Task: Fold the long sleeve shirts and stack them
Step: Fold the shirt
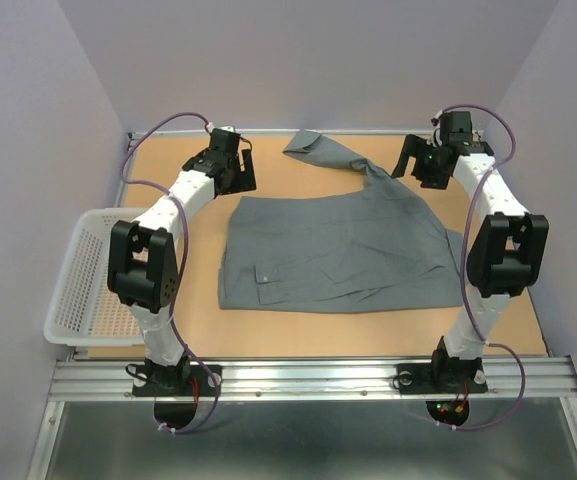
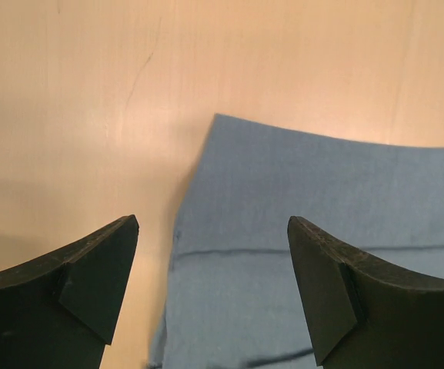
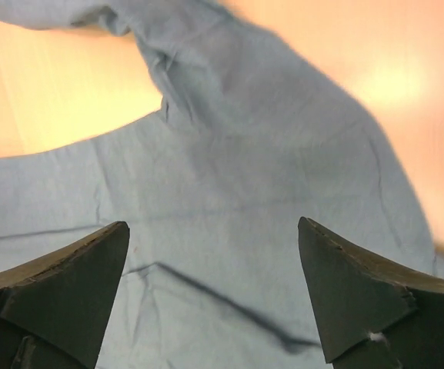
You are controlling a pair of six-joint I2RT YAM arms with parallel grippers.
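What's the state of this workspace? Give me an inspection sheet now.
Surface: tan wooden tabletop, no spills seen.
Job's things: one grey cloth long sleeve shirt, spread flat mid-table, one sleeve trailing toward the far edge.
Clutter: white plastic mesh basket at the table's left edge.
Grippers: left gripper open over the shirt's far-left corner; right gripper open over the shirt by the sleeve's base; neither holds anything.
Cables: purple cables loop along both arms, clear of the shirt.
Surroundings: plain pale walls; metal rail at the near edge.
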